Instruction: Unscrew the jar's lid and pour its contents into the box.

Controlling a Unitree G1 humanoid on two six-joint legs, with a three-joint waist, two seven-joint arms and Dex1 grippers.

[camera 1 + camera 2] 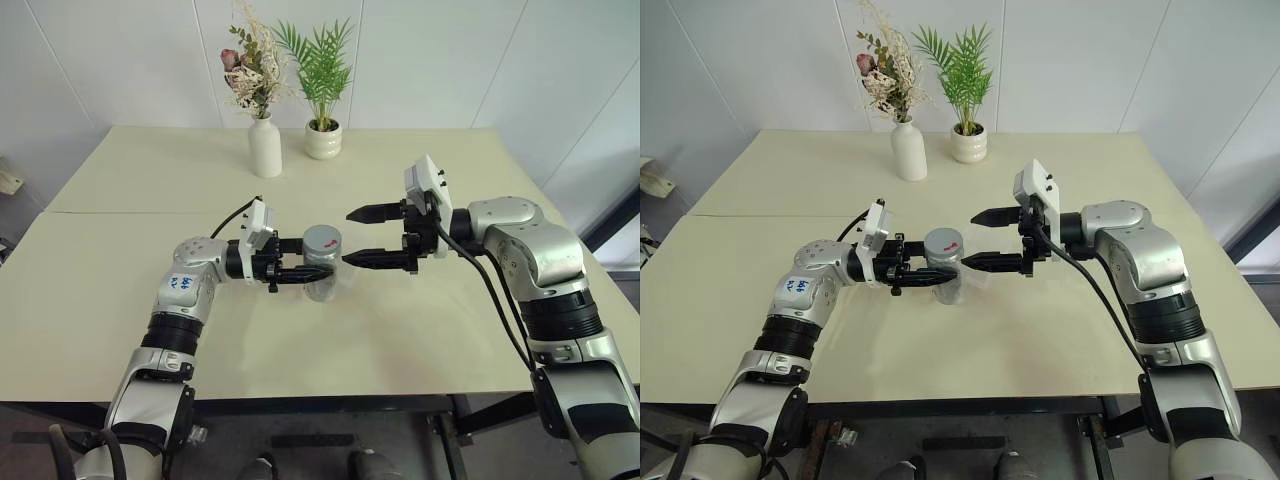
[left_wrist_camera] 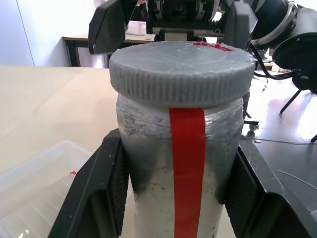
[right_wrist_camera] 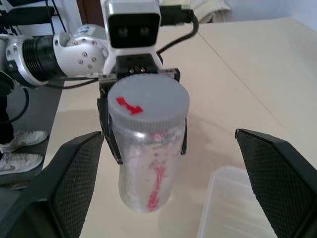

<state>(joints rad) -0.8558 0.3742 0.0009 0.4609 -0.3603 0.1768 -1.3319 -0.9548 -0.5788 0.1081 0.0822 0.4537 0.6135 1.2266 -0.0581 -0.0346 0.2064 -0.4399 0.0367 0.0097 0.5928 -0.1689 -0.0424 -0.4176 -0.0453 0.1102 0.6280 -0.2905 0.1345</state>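
The left end effector point(image 1: 300, 262) is clamped on the body of the small silvery-grey cylindrical jar point(image 1: 321, 275) with a red stripe down its label, holding it upright just above the pale counter point(image 1: 140, 290), over the near edge of the shallow clear plastic box point(image 3: 237, 208). The round grey ribbed lid point(image 1: 322, 240) with a red mark on top is on the jar, not yet unscrewed. The right end effector point(image 1: 375, 236) faces it from the other side, jaws wide apart, both fingers about level with the lid top, touching nothing. Risks, as judged: if the right jaws close too low they catch the jar's shoulder rather than the lid, and the twist does nothing. If the left grip is weak, the jar may spin inside its 2 pads instead of the lid loosening. A push off-axis could tilt the jar or knock it free. Contents are not visible.
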